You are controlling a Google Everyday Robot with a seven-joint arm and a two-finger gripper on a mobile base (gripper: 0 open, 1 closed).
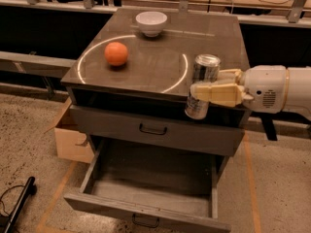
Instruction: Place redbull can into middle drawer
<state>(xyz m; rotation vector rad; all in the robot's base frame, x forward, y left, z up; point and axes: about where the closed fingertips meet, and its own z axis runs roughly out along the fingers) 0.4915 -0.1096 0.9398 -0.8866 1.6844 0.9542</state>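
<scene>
The redbull can is a slim silver can with dark markings. My gripper comes in from the right, is shut on it, and holds it in the air in front of the cabinet's front right edge, slightly tilted. The middle drawer is pulled open below, grey with a small black handle on its front; its inside looks empty. The can is above the drawer's right half. The drawer above it is closed.
An orange and a white bowl sit on the cabinet top. A cardboard box stands on the floor at the cabinet's left. A black object lies at bottom left. Benches run behind.
</scene>
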